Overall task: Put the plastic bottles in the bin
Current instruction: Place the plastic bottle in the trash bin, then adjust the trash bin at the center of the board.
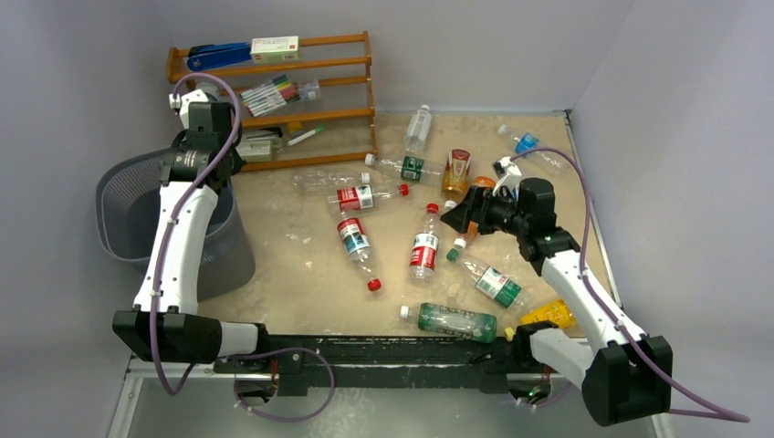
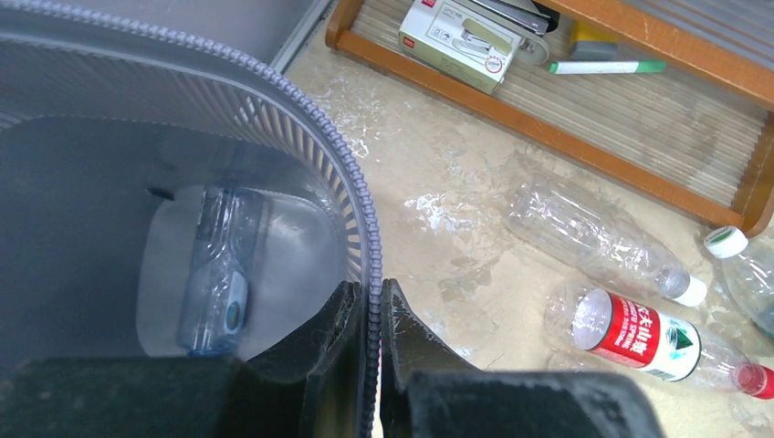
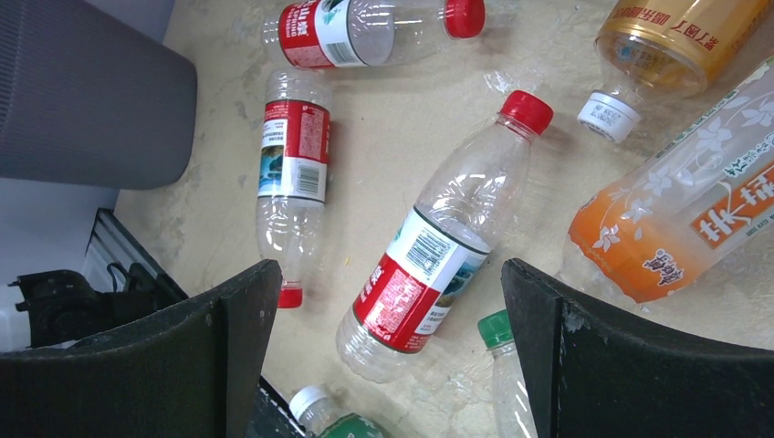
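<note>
Grasp pending: right pincer (image 3: 388, 274) open above clear red-labelled plastic bottle (image 3: 429, 246) at the middle of the bench (image 1: 301, 265), and it must lower; left pincer (image 2: 370, 297) closed on rim of grey mesh bin (image 2: 301, 100).

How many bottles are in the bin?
1: a clear, blue-labelled bottle lying on the floor of the bin, shown in the left wrist view. Its near wall may hide others.

Left gripper (image 2: 371, 288) nearly closed, right gripper (image 3: 388, 274) spread wide, both arms extended
</note>
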`<move>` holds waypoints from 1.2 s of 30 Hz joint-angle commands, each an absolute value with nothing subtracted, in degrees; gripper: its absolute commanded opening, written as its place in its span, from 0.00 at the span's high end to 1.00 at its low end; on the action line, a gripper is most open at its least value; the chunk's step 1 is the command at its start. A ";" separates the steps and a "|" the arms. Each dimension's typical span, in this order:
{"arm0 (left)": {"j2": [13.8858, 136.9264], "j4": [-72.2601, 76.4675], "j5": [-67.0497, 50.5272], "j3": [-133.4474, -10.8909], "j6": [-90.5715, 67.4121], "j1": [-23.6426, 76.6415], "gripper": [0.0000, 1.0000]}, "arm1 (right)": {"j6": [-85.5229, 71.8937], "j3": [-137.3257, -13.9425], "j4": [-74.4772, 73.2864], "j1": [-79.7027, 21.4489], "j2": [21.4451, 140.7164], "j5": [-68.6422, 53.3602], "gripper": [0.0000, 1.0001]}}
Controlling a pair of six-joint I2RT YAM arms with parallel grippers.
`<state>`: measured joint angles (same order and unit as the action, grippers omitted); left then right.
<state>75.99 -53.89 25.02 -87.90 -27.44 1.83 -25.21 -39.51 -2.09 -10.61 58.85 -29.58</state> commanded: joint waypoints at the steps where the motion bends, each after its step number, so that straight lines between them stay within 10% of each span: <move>1: 76.50 -51.94 23.45 -91.24 -30.07 2.29 0.96 | -25.31 -39.44 0.75 -11.04 59.04 -30.28 0.07; 17: 77.47 -45.93 15.23 -91.42 -27.62 3.28 0.94 | -25.33 -40.44 1.25 -11.06 61.01 -30.06 0.07; 22: 76.81 -48.91 18.39 -95.83 -27.08 3.41 0.42 | -25.31 -41.50 0.72 -11.08 61.41 -29.80 0.06; 36: 80.36 -54.94 14.54 -109.53 -26.55 14.92 0.31 | -24.96 -44.38 -2.54 -11.07 60.77 -27.78 0.04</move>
